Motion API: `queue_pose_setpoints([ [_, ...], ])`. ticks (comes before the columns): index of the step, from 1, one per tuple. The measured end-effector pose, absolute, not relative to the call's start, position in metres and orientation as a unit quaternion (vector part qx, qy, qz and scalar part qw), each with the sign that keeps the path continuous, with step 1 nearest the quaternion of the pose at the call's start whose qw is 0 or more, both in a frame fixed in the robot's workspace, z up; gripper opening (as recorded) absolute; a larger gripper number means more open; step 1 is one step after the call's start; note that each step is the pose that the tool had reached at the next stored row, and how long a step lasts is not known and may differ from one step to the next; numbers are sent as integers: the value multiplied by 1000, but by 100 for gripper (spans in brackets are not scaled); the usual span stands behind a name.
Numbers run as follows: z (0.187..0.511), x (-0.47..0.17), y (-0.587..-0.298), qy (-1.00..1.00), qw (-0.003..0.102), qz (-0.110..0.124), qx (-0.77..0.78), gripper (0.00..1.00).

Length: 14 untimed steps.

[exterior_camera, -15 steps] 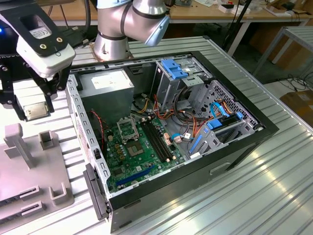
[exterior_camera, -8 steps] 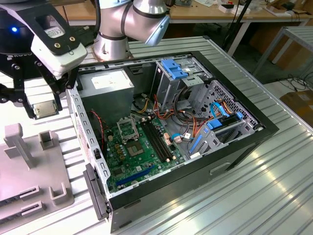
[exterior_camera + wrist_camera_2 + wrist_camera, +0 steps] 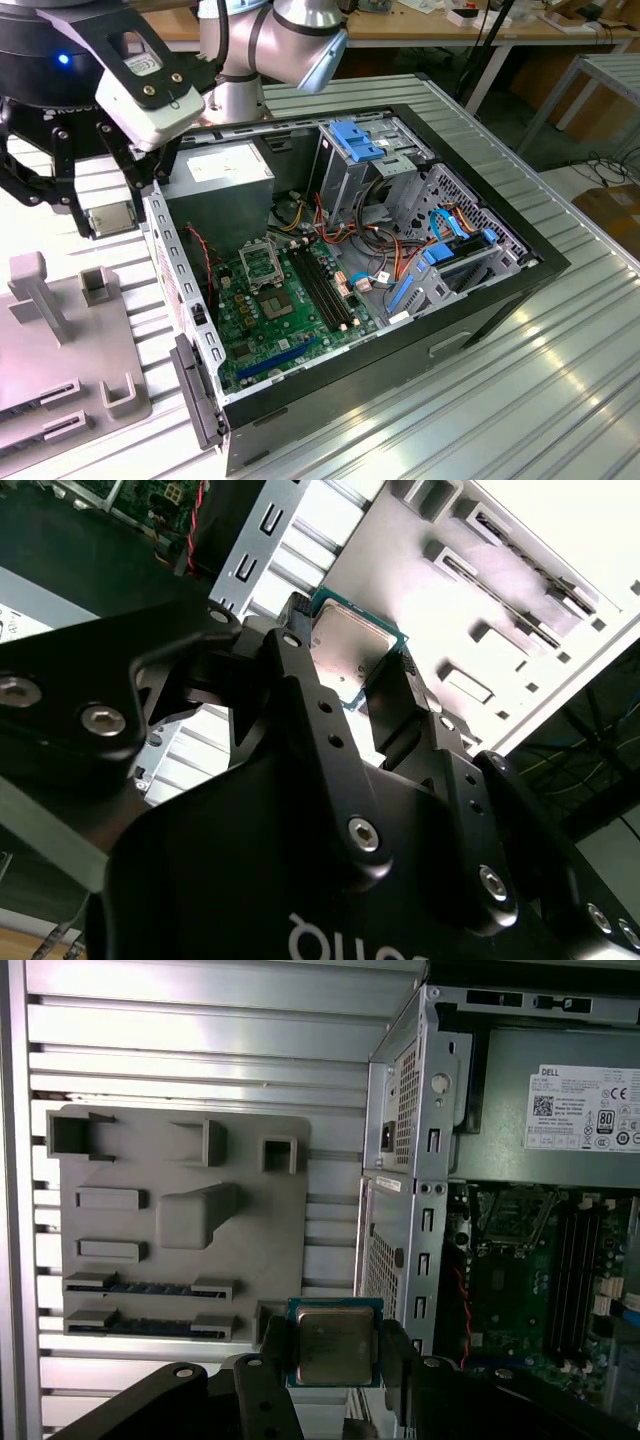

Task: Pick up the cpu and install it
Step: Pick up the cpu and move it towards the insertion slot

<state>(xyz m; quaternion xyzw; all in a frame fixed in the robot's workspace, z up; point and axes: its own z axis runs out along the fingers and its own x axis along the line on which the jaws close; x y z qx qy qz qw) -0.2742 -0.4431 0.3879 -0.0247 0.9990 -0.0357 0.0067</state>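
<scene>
Gripper (image 3: 333, 1360) jaws clamped on opposite edges of the cpu (image 3: 335, 1343). Chip sits just outside the open computer case (image 3: 545, 262), beside its perforated wall.

Silver arm (image 3: 290, 30), pale-blue joint cap (image 3: 322, 62), black pincer (image 3: 352, 650) with silver screws (image 3: 362, 830)

A ribbed silver metal table (image 3: 560, 380) carries an open black computer case (image 3: 480, 322) and, beside it, a grey plastic fixture plate (image 3: 90, 352).
</scene>
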Motion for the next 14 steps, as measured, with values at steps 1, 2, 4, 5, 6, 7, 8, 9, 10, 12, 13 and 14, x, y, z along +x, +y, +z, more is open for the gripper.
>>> queue_pose_setpoints([
  [1,388,-272,-443,999,7,-36,-25,47],
  [2,388,-270,-443,999,7,-36,-25,47],
  [4,388,-267,-443,999,7,-36,-25,47],
  [5,388,-265,-443,999,7,-36,-25,47],
  [6,388,-263,-443,999,7,-36,-25,47],
  [7,388,-261,-443,999,7,-36,-25,47],
  [8,388,-259,-443,999,7,-36,-25,47],
  [9,388,-258,-443,999,7,-36,-25,47],
  [10,388,-255,-443,999,7,-36,-25,47],
  [12,388,-252,-443,999,7,-36,-25,47],
  [13,388,-251,-443,999,7,-36,-25,47],
  [14,388,-249,-443,999,7,-36,-25,47],
])
